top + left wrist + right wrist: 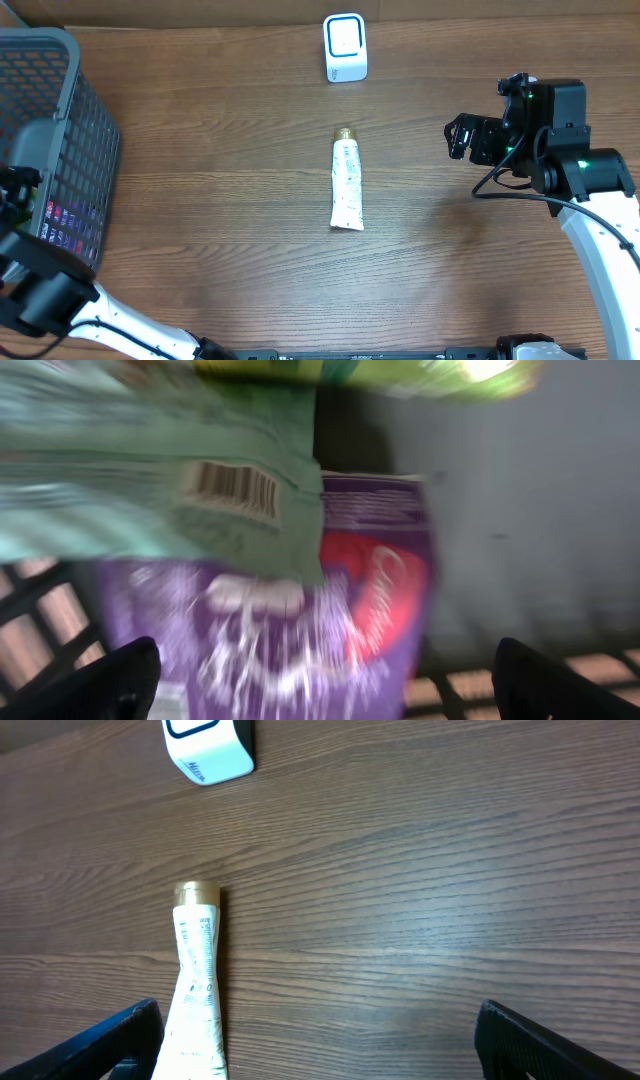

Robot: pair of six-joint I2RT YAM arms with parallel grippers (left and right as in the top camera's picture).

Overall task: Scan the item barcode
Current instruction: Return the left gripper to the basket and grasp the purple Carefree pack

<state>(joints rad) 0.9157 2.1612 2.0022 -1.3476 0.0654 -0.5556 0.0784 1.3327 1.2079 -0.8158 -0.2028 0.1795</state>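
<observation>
A white tube with a gold cap (347, 184) lies flat mid-table, cap toward the white and blue scanner (345, 47) at the far edge. My right gripper (460, 138) hovers open to the right of the tube. In the right wrist view the tube (197, 990) lies by the left finger, and nothing is between the jaws of the right gripper (320, 1040). My left gripper (320, 685) is open inside the basket, above a blurred purple packet (300, 630). A green packet (150, 490) with a printed barcode (232, 490) overlaps it.
The grey wire basket (60, 60) stands at the table's left edge, with packets showing through its mesh. The left arm reaches in from the front left corner. The scanner (208, 747) stands upright near the back edge.
</observation>
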